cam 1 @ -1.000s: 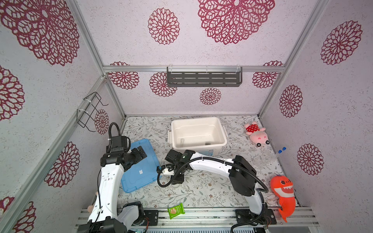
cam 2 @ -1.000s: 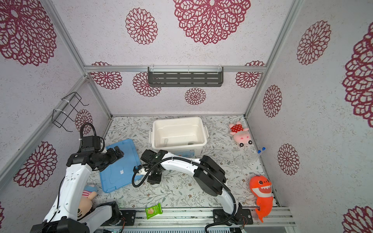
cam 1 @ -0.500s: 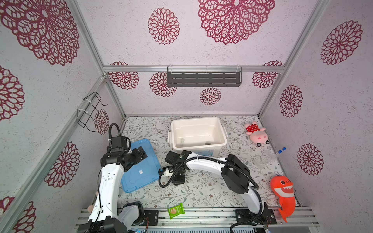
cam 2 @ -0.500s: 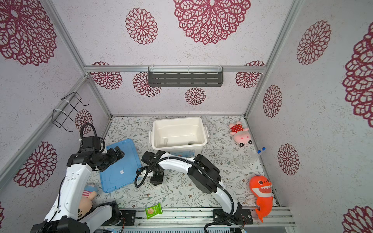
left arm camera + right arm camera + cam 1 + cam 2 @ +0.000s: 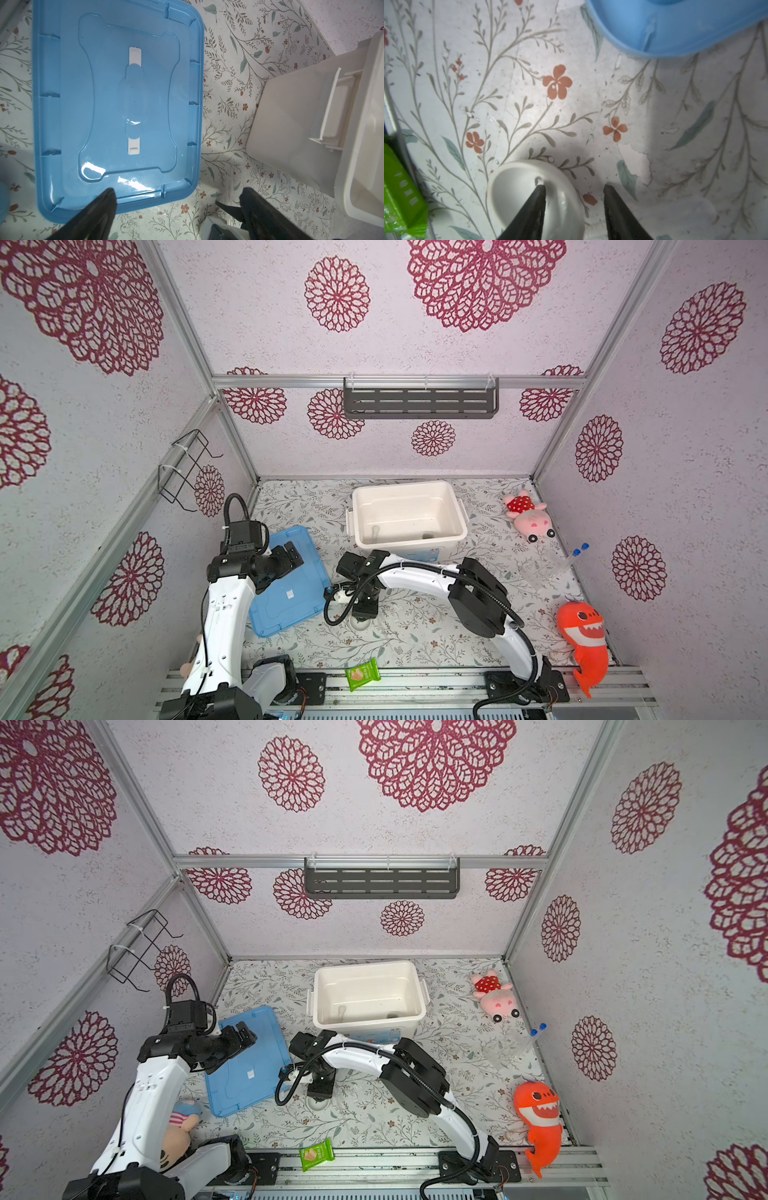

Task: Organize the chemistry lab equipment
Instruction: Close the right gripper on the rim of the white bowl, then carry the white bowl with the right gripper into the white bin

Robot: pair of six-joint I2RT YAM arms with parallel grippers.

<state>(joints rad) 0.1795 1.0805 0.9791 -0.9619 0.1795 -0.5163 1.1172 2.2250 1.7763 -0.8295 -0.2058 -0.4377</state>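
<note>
The right gripper (image 5: 574,188) fingers (image 5: 533,212), spread apart, straddle the rim of the white ceramic dish (image 5: 512,193) on the floral surface (image 5: 529,93). A blue lid (image 5: 675,31) and a green packet (image 5: 398,187) lie apart from the dish.

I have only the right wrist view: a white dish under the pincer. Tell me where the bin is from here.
Observer: The white bin stands with its lid off just beyond the right pincer, towards the back of the cell.
Operator: Report any equipment lying elsewhere.
Observer: Two blue-capped tubes sit at the far right, between the pink plush and the orange shark plush.
Operator: Give me the other arm.
Observer: The left pincer hangs open over the blue lid, which lies flat to the left of the dish.
</note>
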